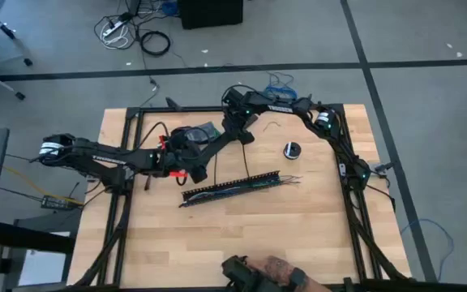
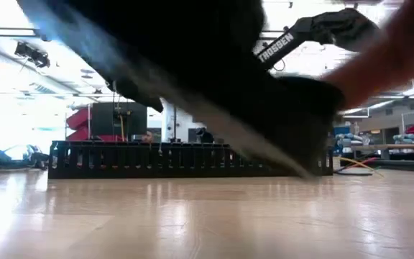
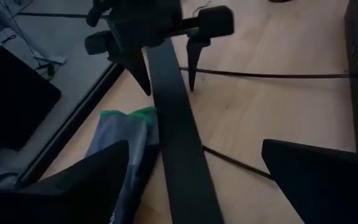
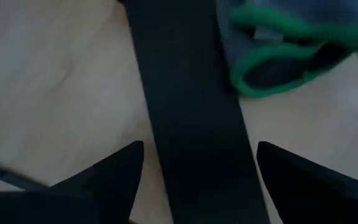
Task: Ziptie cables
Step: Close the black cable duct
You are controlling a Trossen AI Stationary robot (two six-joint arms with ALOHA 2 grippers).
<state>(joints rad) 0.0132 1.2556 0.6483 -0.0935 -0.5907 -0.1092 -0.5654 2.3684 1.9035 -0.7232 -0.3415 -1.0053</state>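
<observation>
- Wooden table (image 1: 217, 235), carrying the black slotted channel (image 1: 233, 188) slantwise near its middle.
- Left arm (image 1: 96, 154) reaching in from the table's left edge. Left gripper (image 1: 194, 166) just behind the channel's left end, fingers (image 3: 73, 186) spread wide, gripping nothing.
- Right arm (image 1: 314, 113) bent in from the back right corner. Right gripper (image 1: 246, 134) behind the channel's middle, fingers (image 4: 104, 177) likewise wide apart. From the left wrist view, pointed down either side of a flat strip; contact with it impossible to tell.
- Long flat black strip (image 3: 179, 124), behind the channel, running from between the left fingers to between the right ones.
- Person's hand (image 1: 278, 272) at the table's front edge, well in front of the channel.
- Grey cloth with green trim (image 3: 126, 134), behind the channel's left half, just beside the flat strip.
- Cables (image 1: 276, 182) lying along the channel's right half, ends splayed past its right tip; neither gripper near them.
- Zipties (image 3: 260, 76), seen as two thin black lines flat on the wood behind the channel, one by the right gripper, the other (image 3: 229, 158) nearer the left gripper; neither held.
- Small round black object (image 1: 291, 150) behind the channel's right end.
- Curled wire scrap (image 1: 274, 124) farther back again.
</observation>
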